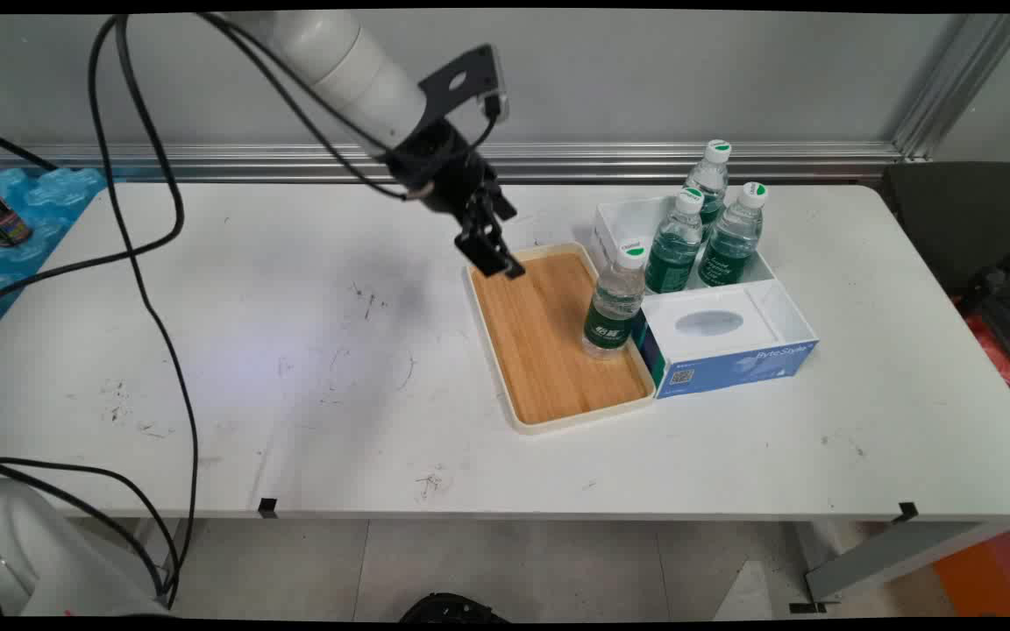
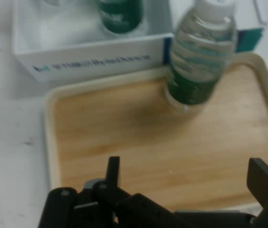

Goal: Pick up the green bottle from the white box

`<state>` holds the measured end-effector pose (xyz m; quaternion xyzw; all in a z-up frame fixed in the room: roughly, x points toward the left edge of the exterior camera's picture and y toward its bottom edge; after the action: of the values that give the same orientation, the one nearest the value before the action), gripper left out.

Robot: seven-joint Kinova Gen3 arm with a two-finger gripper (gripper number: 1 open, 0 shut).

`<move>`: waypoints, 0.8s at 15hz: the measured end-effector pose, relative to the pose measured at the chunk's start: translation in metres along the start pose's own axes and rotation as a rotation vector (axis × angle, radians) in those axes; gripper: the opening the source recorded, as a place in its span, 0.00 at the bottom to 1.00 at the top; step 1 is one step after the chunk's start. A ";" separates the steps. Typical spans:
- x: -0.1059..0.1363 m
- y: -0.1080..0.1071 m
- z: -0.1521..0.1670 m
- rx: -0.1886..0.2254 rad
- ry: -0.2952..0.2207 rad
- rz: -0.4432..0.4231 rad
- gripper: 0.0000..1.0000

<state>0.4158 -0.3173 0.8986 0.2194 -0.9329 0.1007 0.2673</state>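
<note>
White tabletop (image 1: 312, 350), scuffed with dark marks, ran back to a grey wall with a metal rail when I looked through the main view. My gripper (image 1: 494, 256) hung over the far left corner of a wooden tray (image 1: 549, 350) with a cream rim, holding nothing. On that tray one water bottle (image 1: 615, 302) with a green label and white cap stood upright near the right rim. Just beside the tray's right edge sat a white open box (image 1: 623, 219) holding three more capped bottles (image 1: 702, 232), all upright. In front of them, inside the same box or touching it, I could not tell which, lay a blue and white tissue box (image 1: 724, 346). At the far left edge a blue sheet (image 1: 23, 219) carried a small dark can, cut off by the frame. Black cables (image 1: 145, 263) drooped from the arm across the table's left half.

Through the hand view I saw the tray's wood (image 2: 138, 128) spread below the fingers (image 2: 112, 172), which stood well apart with bare wood between them. The lone bottle (image 2: 198, 57) stood at the tray's far side, its cap cut off by the top edge. Behind it the white box (image 2: 91, 57) showed blurred lettering I could not read, and only the base of one bottle inside it was visible.
</note>
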 end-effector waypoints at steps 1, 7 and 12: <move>0.006 -0.005 -0.001 0.011 0.010 0.002 1.00; 0.051 -0.029 -0.002 0.064 0.081 0.022 1.00; 0.090 -0.040 0.006 0.090 0.148 0.032 1.00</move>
<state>0.3633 -0.3867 0.9451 0.2080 -0.9085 0.1627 0.3238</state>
